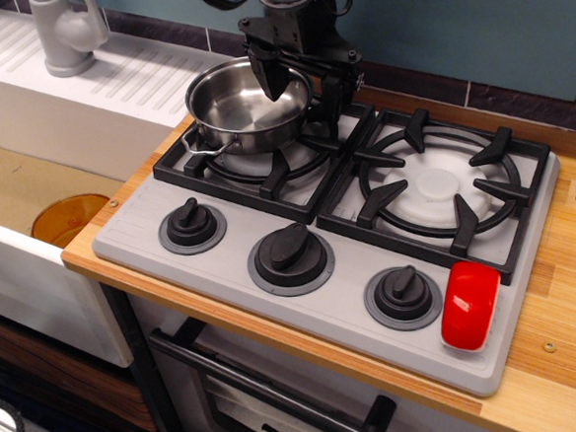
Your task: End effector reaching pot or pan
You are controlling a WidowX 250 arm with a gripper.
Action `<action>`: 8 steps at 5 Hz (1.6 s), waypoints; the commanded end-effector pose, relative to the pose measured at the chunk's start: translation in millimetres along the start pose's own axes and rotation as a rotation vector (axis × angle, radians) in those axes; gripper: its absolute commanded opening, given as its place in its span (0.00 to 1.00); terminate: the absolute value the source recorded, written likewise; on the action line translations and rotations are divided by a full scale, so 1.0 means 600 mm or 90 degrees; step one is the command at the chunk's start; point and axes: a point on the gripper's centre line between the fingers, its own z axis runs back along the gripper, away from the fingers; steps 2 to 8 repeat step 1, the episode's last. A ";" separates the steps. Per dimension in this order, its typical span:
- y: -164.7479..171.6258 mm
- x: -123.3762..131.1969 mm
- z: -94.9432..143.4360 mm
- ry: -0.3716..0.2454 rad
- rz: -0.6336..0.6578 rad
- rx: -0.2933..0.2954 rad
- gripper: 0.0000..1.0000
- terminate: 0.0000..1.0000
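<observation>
Observation.image view, near to far: we see a glossy red block (470, 305) at the front right corner of the matte grey stove (225, 299), three black knobs, then black cast grates on the wooden tabletop (565, 355). On the back-left burner sits the pot (244, 104), shiny round steel, shallow, straight-walled, with thin wire loop handles. The black end effector (299, 89) hangs at its far-right rim with fingers spread wide, holding nothing, one finger (271, 79) over the bowl and the other outside the wall, so we judge the rim lies between them and the move left is straight down.
</observation>
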 end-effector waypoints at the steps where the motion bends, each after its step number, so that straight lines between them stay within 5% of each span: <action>1: 0.005 0.023 0.016 -0.036 0.003 -0.007 1.00 1.00; 8: 0.005 0.023 0.016 -0.036 0.003 -0.007 1.00 1.00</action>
